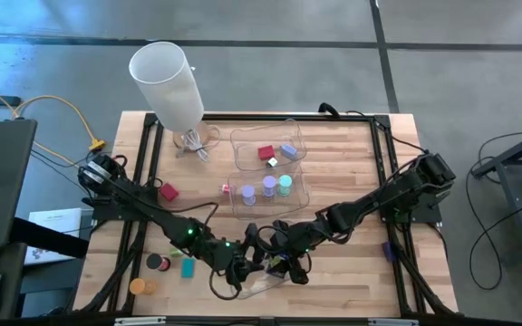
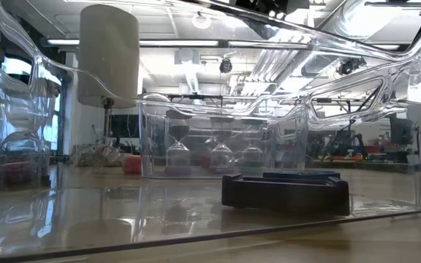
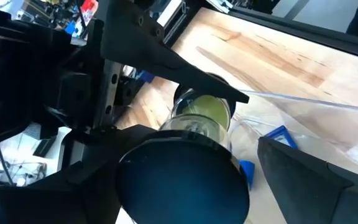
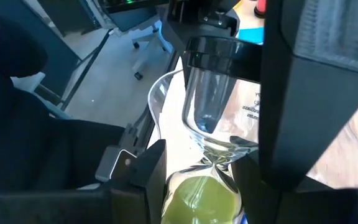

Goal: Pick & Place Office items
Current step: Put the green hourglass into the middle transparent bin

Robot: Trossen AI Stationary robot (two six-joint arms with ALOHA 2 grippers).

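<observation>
right gripper [image 4: 210, 180] clamped on hourglass [image 4: 210, 124], near left gripper [image 1: 234, 272]

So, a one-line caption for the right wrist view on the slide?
Right gripper clamps the narrow waist of a sand timer with green sand in its near bulb, above the table edge.

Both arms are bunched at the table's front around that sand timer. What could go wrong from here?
1. The right gripper holds the timer at its thin glass neck; a twist or harder squeeze might crack it or let it slip.
2. The left gripper, fingers open, flanks the same timer; a mistimed close or pull could knock it loose near the tray.
</observation>
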